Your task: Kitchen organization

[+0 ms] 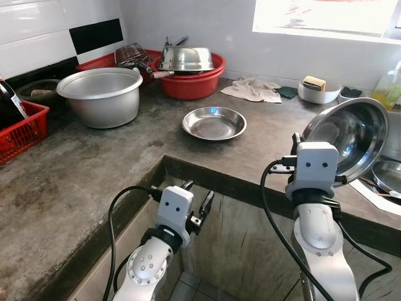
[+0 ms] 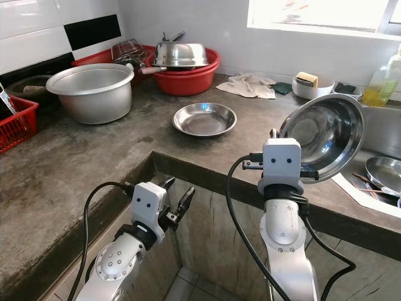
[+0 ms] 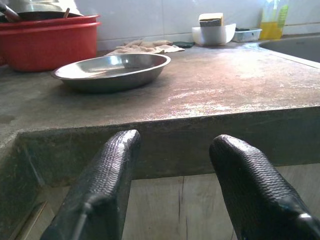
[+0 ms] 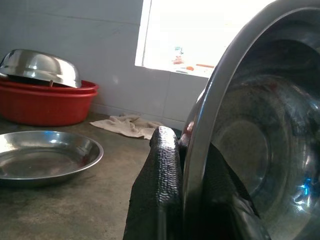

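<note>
- You are facing an L-shaped grey concrete counter (image 1: 94,163) with a worn, stained top, white tiled wall on your left and a bright window (image 1: 326,15) above the far edge.
- On the counter a shallow steel plate (image 1: 213,122) lies flat near the middle, well apart from a big aluminium pot (image 1: 102,95) to its left.
- Behind them a red basin (image 1: 188,81) carries an upturned steel bowl (image 1: 185,58); a crumpled cloth (image 1: 252,89) and a small white dish with a sponge (image 1: 318,89) sit along the back wall.
- A red basket (image 1: 25,128) stands at the far left, cut off by the frame.
- Your right gripper (image 4: 182,200) is clamped on the rim of a large steel mixing bowl (image 1: 351,135), one finger outside the rim and one inside, holding it tilted on edge above the counter's front edge, its hollow facing you.
- Your left gripper (image 3: 172,190) hangs below the counter edge, fingers (image 3: 105,185) spread wide with nothing between them, pointing at the counter's front face.
- At the right a sink area holds a pan (image 1: 387,175), cut off by the frame; its contents are hard to make out, and a yellow bottle (image 1: 390,88) is partly cropped.
</note>
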### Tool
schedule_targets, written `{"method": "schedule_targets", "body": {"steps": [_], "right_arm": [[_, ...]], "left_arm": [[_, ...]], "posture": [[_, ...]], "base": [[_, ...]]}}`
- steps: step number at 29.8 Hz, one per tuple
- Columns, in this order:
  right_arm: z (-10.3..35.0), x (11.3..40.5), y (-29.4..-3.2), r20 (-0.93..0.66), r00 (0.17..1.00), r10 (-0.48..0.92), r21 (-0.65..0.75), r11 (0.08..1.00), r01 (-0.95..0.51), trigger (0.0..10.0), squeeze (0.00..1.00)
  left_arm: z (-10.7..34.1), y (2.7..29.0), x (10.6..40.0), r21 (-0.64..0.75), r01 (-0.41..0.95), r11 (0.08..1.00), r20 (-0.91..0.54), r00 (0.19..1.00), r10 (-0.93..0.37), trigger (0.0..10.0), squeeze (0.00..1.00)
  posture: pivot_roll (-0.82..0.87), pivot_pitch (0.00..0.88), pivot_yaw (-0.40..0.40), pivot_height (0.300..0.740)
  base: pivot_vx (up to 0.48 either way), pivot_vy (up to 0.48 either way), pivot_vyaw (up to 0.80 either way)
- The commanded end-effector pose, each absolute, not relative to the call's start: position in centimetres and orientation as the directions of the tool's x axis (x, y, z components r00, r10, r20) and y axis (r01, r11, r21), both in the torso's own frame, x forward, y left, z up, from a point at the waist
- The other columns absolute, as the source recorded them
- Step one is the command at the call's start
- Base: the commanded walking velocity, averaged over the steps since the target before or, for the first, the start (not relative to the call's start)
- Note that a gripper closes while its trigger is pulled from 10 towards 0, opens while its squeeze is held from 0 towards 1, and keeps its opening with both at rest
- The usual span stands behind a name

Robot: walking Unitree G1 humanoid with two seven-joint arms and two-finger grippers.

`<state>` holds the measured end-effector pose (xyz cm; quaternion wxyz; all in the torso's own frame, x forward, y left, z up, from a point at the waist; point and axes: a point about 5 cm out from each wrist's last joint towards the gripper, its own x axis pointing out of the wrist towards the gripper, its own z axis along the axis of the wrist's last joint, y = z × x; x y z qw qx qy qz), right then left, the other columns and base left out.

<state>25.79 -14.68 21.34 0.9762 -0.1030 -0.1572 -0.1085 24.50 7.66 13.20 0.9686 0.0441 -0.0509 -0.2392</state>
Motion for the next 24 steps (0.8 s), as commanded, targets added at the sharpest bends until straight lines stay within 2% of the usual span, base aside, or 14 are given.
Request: {"method": "schedule_targets", "body": {"steps": [1,4,19,24], "right_arm": [[21.5,25.9,-14.6,0.334,0.926,-0.176,-0.159,0.958,0.24,10.0,0.0],[21.5,25.9,-14.6,0.332,0.927,-0.178,-0.16,0.957,0.241,10.0,0.0],[23.5,26.4,-14.8,0.391,0.902,-0.182,-0.156,0.953,0.26,10.0,0.0],[24.0,26.6,-14.9,0.403,0.897,-0.181,-0.154,0.953,0.261,10.0,0.0]], "left_arm": [[13.5,7.6,24.5,0.124,0.468,0.875,0.093,0.872,-0.48,10.0,0.0],[13.5,7.5,24.5,0.13,0.469,0.874,0.094,0.871,-0.481,10.0,0.0],[13.5,7.6,24.7,0.14,0.47,0.871,0.092,0.87,-0.484,10.0,0.0],[13.5,7.6,24.7,0.131,0.466,0.875,0.089,0.874,-0.478,10.0,0.0]], "posture": [[0.02,0.0,-0.01,0.74],[0.02,0.0,-0.01,0.74],[0.01,0.0,-0.006,0.74],[0.01,0.0,-0.006,0.74]], "base": [[0.0,0.0,0.0],[0.0,-0.146,-0.18],[0.0,-0.469,-0.78],[0.103,-0.412,0.0]]}}
